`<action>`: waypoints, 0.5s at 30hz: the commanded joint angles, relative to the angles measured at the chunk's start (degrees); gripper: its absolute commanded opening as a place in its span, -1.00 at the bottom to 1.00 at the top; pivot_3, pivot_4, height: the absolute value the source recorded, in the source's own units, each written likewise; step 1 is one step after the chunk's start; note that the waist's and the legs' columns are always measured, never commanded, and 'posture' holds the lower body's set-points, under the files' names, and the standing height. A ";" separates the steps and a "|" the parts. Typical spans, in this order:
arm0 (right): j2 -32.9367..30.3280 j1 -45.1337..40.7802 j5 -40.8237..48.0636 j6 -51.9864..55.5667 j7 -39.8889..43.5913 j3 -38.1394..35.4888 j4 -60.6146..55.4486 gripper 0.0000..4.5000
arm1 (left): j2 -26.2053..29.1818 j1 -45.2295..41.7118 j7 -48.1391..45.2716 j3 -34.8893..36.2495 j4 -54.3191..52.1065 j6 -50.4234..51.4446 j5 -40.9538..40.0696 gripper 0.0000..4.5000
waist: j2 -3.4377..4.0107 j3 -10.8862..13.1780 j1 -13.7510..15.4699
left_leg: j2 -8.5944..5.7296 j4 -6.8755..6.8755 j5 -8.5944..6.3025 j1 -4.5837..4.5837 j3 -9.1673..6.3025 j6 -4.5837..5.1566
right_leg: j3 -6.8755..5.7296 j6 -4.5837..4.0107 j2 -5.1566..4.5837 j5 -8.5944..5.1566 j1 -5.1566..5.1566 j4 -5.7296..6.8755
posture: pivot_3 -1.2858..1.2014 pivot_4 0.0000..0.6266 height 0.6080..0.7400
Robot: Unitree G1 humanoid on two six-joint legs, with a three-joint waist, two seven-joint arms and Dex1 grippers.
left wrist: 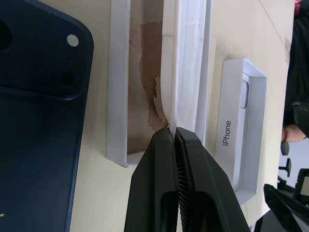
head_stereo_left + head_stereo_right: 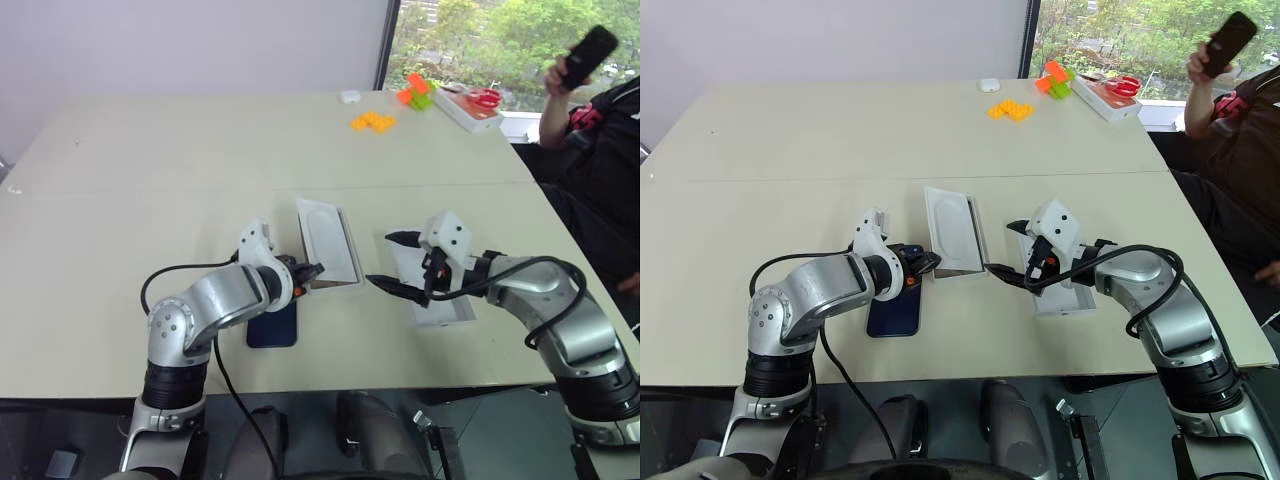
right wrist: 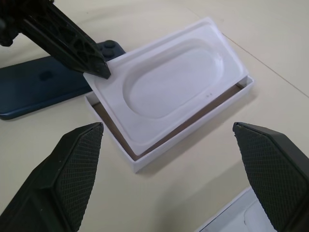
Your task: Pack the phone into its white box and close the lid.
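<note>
The left gripper is pinching shut on the corner of the thin white insert, which is sitting tilted in the box near the table's centre. The phone is lying back-up on the table just beside the box, at its 7 o'clock. The right gripper is hovering wide open and empty at the box's 3 o'clock, over the lid, which is lying there apart from the box.

phone: top half tucked under the left arm | lid: mostly behind right gripper | white box floor: partly covered by insert
</note>
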 commanded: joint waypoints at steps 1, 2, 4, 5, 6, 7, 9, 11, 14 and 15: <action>-0.29 -0.10 0.05 -1.29 0.05 -1.55 -1.00 1.00 | -0.34 -0.09 -0.41 -0.22 -0.61 0.45 -1.01 -0.97 | 0.00 0.00 0.02 | 0.00 0.00 0.00 0.00 0.00 0.00 | 0.00 0.00 0.00 0.00 0.00 0.00 | 0.03 -0.52 1.00; -0.27 -0.10 0.06 -1.29 0.04 -1.54 -1.01 1.00 | -0.34 0.04 -0.46 -0.30 -0.60 0.52 -1.01 -0.97 | 0.00 0.00 0.02 | 0.00 0.00 0.00 0.00 0.00 0.00 | 0.00 0.00 0.00 0.00 0.00 0.00 | 0.03 -0.52 1.00; -0.23 -0.11 0.07 -1.30 0.00 -1.54 -1.02 1.00 | -0.37 0.14 -0.62 -0.30 -0.51 0.64 -1.01 -0.97 | 0.00 0.00 0.02 | 0.00 0.00 0.00 0.00 0.00 0.00 | 0.00 0.00 0.00 0.00 0.00 0.00 | 0.03 -0.52 1.00; -0.22 -0.12 0.08 -1.31 0.00 -1.54 -1.02 1.00 | -0.38 0.13 -0.71 -0.28 -0.47 0.71 -1.01 -0.97 | 0.00 0.00 0.02 | 0.00 0.00 0.00 0.00 0.00 0.00 | 0.00 0.00 0.00 0.00 0.00 -0.01 | 0.03 -0.52 1.00; -0.24 -0.09 0.08 -1.34 0.03 -1.54 -1.01 1.00 | -0.37 0.05 -0.71 -0.29 -0.46 0.79 -1.01 -0.97 | 0.00 0.00 0.02 | 0.00 0.00 0.00 0.00 0.00 0.00 | 0.00 0.01 0.00 0.00 0.00 -0.01 | 0.03 -0.52 1.00; -0.25 -0.08 0.06 -1.38 0.05 -1.53 -0.99 1.00 | -0.33 -0.04 -0.75 -0.31 -0.50 0.89 -1.01 -0.97 | 0.00 0.00 0.02 | 0.00 0.00 0.00 0.00 0.00 0.00 | 0.00 0.01 0.00 0.00 0.00 0.00 | 0.03 -0.52 1.00; -0.24 -0.13 0.09 -1.37 0.06 -1.53 -0.97 1.00 | -0.32 -0.08 -0.74 -0.30 -0.53 1.04 -1.01 -0.97 | 0.00 0.00 0.01 | 0.00 0.00 0.00 0.00 0.00 0.00 | 0.00 0.01 0.00 -0.01 0.00 -0.01 | 0.03 -0.52 1.00; -0.19 -0.20 0.06 -1.40 0.01 -1.45 -0.94 1.00 | -0.16 0.15 -0.78 -0.21 -0.37 1.22 -1.01 -0.97 | 0.00 0.00 0.01 | 0.00 0.00 0.00 0.00 0.00 0.00 | 0.00 0.01 0.00 -0.01 0.00 -0.01 | 0.03 -0.52 1.00; -0.09 -0.29 0.05 -1.45 -0.04 -1.31 -0.95 1.00 | -0.19 0.24 -0.76 -0.16 -0.30 1.27 -1.01 -0.97 | 0.00 0.00 0.01 | 0.00 0.00 0.00 0.00 0.00 0.00 | 0.00 0.01 0.00 -0.01 0.00 -0.01 | 0.03 -0.52 1.00; -0.07 -0.30 0.06 -1.46 -0.04 -1.29 -0.95 1.00 | -0.23 0.24 -0.74 -0.16 -0.31 1.26 -1.01 -0.97 | 0.00 0.00 0.01 | 0.00 0.00 0.00 -0.01 0.00 0.00 | 0.00 0.01 0.00 -0.01 0.00 -0.01 | 0.03 -0.52 1.00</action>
